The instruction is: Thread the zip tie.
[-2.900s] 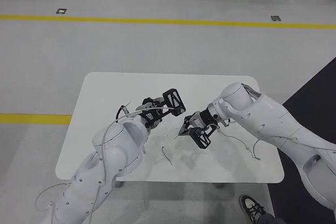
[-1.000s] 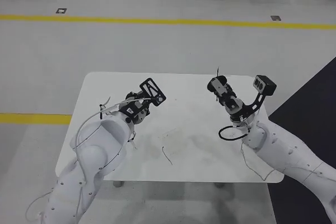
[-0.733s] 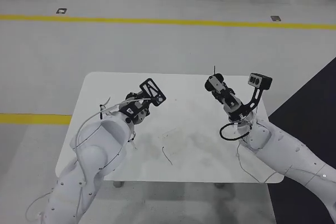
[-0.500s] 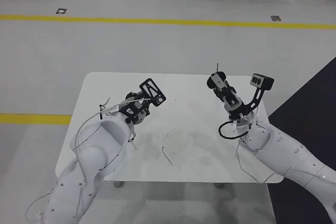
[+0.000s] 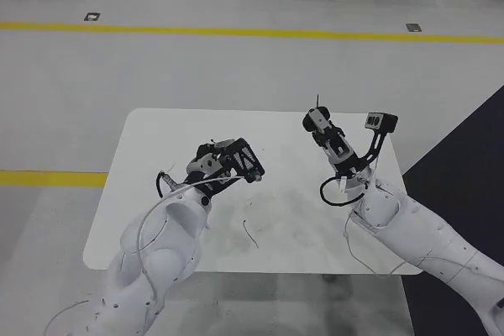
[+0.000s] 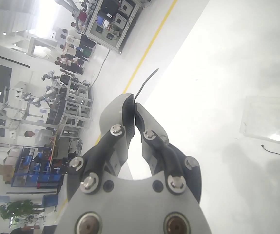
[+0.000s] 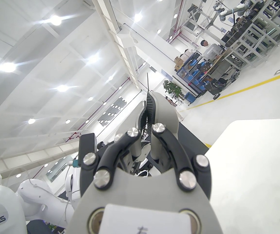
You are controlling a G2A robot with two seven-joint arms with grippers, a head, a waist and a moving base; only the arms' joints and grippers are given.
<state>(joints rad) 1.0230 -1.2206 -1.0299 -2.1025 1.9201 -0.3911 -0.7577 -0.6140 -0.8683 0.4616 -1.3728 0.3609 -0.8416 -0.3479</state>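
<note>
Now left pincer [image 6: 134, 102], clamped on a tie [image 6: 150, 76], has turned inward toward the right pincer [image 7: 147, 96], clamped on a second tie [image 7: 148, 82]; ends well apart, unthreaded.

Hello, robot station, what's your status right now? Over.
Left gripper shut on zip tie, tail sticking out. Right gripper, held apart, shut on thin black strip. Not threaded yet. Nothing between the grippers; spare tie lies on table.

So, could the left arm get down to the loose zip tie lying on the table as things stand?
Probably within reach, but it could not grasp it yet. The loose zip tie lies on bare table near the left gripper with nothing between them, but that gripper is shut on another thin black strip.
</note>
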